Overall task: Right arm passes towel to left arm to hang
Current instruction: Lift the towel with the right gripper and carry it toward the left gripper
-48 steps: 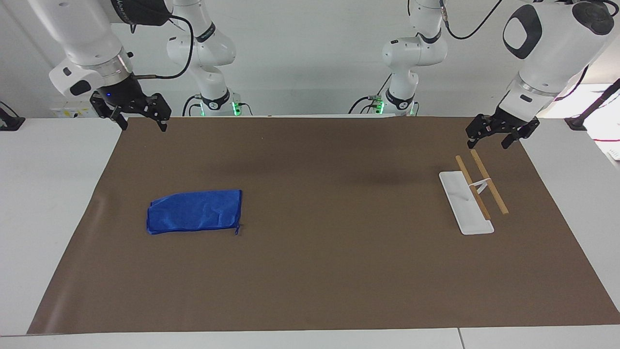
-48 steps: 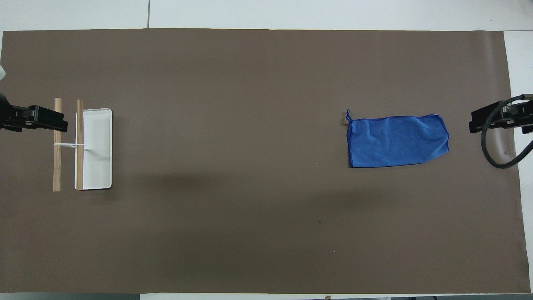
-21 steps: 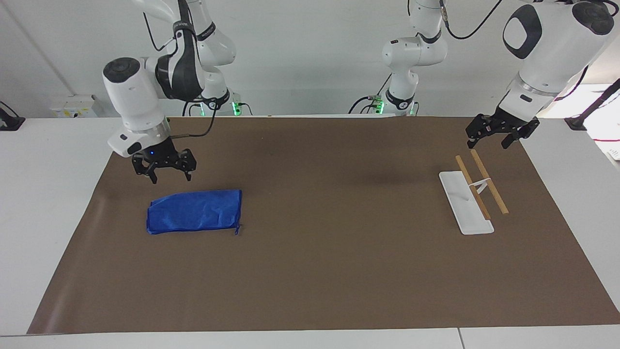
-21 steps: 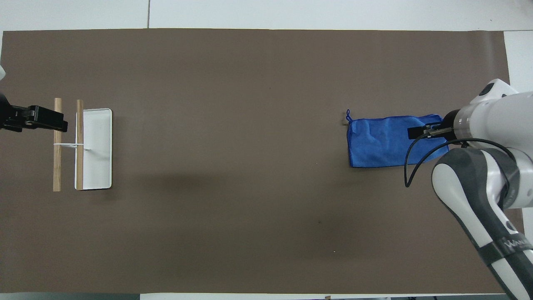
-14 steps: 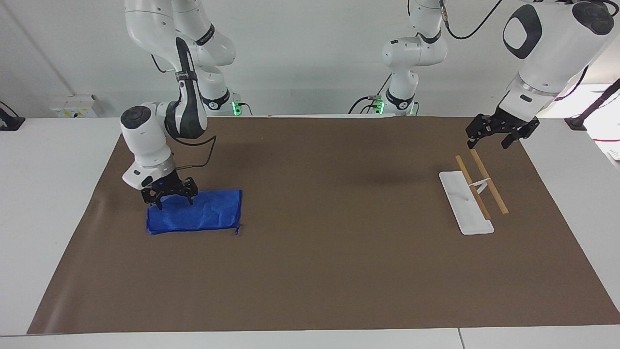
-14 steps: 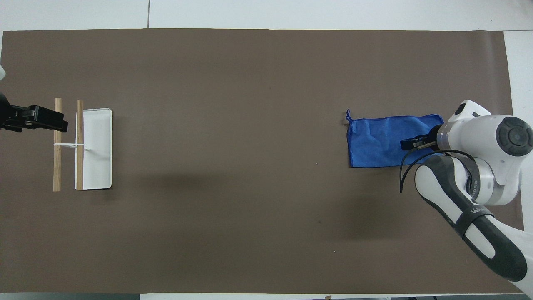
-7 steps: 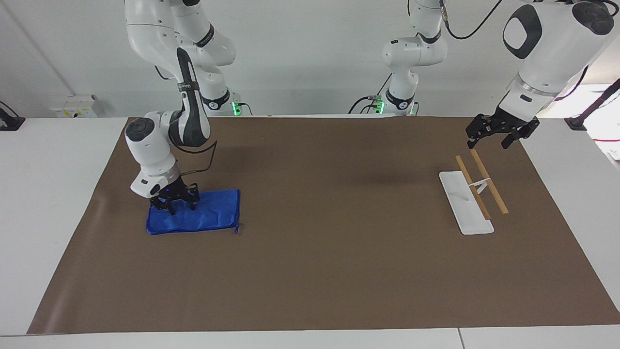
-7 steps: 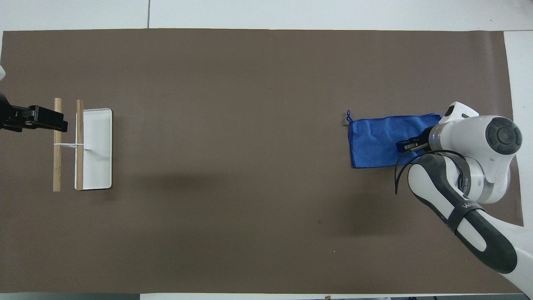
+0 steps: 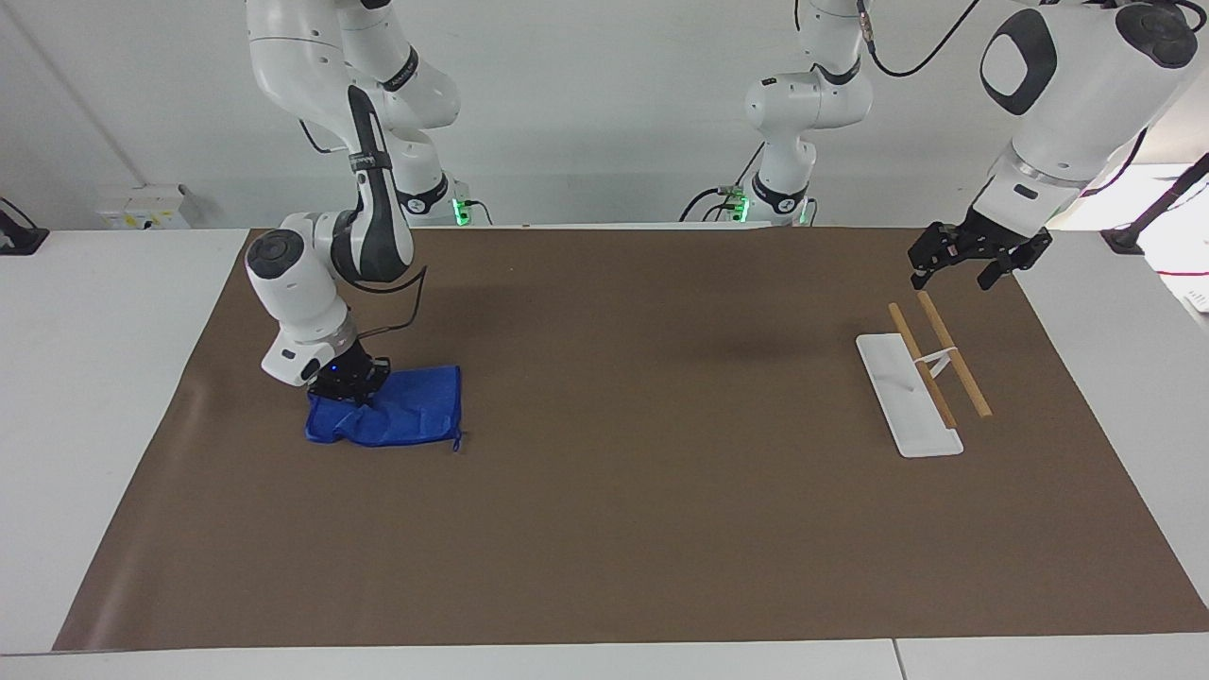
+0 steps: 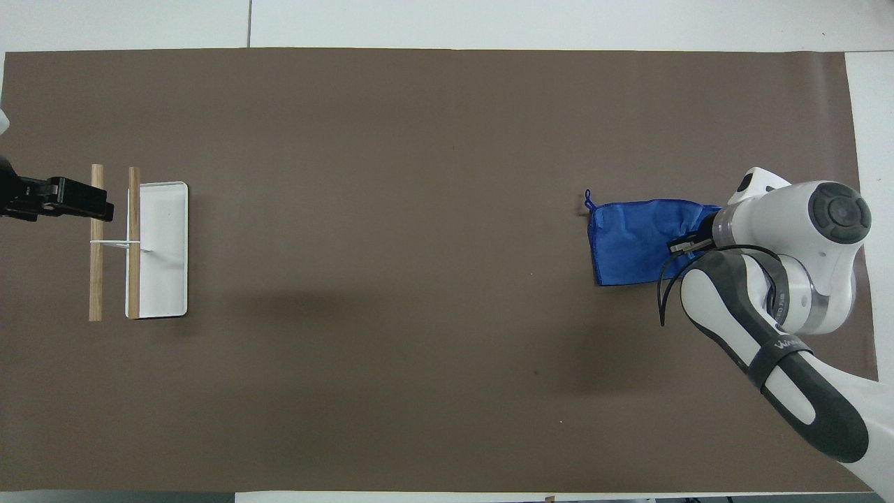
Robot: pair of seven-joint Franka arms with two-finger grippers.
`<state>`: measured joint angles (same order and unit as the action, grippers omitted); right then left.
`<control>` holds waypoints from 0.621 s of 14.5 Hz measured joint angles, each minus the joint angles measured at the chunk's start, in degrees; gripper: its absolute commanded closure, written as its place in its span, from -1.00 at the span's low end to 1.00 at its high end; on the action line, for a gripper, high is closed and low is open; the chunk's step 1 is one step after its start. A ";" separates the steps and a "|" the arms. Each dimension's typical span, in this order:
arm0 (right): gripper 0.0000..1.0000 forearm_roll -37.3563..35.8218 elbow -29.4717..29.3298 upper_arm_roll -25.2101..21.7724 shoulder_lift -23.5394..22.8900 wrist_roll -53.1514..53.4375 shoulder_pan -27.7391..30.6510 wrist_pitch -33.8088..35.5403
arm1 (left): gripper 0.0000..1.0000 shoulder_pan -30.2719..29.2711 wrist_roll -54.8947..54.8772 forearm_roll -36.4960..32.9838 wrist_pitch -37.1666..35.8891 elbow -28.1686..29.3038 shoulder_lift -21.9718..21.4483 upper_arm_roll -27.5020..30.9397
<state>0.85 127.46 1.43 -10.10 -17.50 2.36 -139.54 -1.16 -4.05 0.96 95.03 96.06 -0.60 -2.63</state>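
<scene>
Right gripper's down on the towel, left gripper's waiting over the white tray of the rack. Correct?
Not quite. The right gripper is down on the towel, but the left gripper waits over the rack's outer wooden bar, not over its tray. The facing view shows it.

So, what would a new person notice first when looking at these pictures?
First the bright blue towel on the brown mat, toward the right arm's end of the table, bunched where the right gripper has its jaws closed on it. Next the white rack with two wooden bars at the left arm's end, with the left gripper waiting above it.
</scene>
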 measured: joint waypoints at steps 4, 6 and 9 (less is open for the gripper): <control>1.00 0.05 -7.67 0.13 1.82 5.14 -2.63 12.80 | -1.00 0.00 0.00 0.00 0.00 0.00 0.00 0.00; 1.00 1.83 -13.91 0.77 2.89 8.99 -3.51 20.65 | -1.00 0.00 0.00 0.00 0.00 0.00 0.00 0.00; 1.00 6.38 -23.11 1.61 2.97 17.91 -7.01 27.83 | -1.00 0.00 0.00 0.00 0.00 0.00 0.00 0.00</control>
<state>7.23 104.35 3.04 -7.14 0.41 -4.65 -111.71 -1.16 -4.05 0.96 95.03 96.06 -0.60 -2.63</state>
